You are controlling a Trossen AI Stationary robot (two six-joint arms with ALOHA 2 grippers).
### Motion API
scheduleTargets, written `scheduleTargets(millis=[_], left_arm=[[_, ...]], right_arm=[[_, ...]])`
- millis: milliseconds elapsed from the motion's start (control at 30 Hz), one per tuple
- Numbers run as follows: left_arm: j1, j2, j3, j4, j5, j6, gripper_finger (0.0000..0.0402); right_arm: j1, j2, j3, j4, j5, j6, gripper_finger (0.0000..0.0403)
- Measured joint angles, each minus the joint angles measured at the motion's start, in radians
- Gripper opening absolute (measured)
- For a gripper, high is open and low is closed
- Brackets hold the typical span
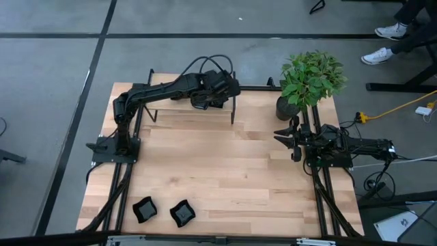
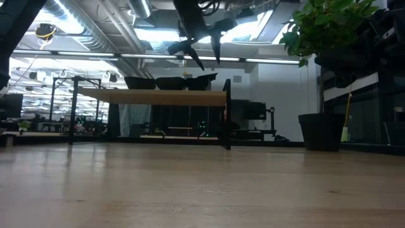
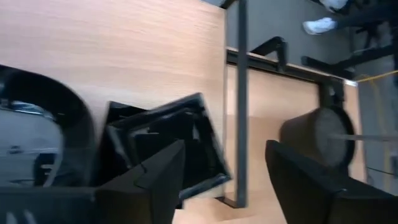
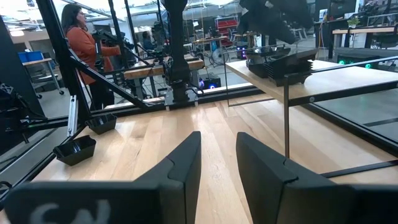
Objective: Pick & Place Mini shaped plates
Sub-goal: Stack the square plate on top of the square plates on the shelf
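My left end effector hangs above the raised wooden shelf that runs along the far edge of the tabletop. Its fingers stand spread, with nothing between them. Directly under it a stack of mini shaped plates sits on the shelf, square ones with glossy black rims, next to a rounder black dish. In the low view more plates show in a row on the shelf top.

Two further plates lie well apart from these, near the tabletop's near-left corner: one just beside the other.

My right end effector waits over the right edge of the tabletop, close to the potted plant. Its fingers stand partly apart, holding nothing.

A person stands in the room beyond.
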Motion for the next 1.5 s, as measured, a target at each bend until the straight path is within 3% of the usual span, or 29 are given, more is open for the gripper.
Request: scheduleTargets(millis=[133,400,567,767,1167,1500], left_arm=[[0.0,0.0,0.0,0.055,0.0,-0.021,0.0239],[0.009,0.001,0.0,0.059,-0.014,-0.292,0.0262],[0.008,0.002,0.0,0.031,0.013,-0.315,0.0263],[0.005,-0.02,0.0,0.024,0.041,-0.165,0.0263],[-0.048,-0.033,0.0,0.007,0.067,0.386,0.0262],[-0.155,-0.033,0.0,-0.065,-0.101,0.628,0.0262]], right_arm=[[0.0,0.0,0.0,0.0,0.0,0.0,0.0103],[0.0,0.0,0.0,0.0,0.0,0.0,0.0103],[0.0,0.0,0.0,0.0,0.0,0.0,0.0103],[0.0,0.0,0.0,0.0,0.0,0.0,0.0103],[0.0,0.0,0.0,0.0,0.0,0.0,0.0103],[0.0,0.0,0.0,0.0,0.0,0.0,0.0103]])
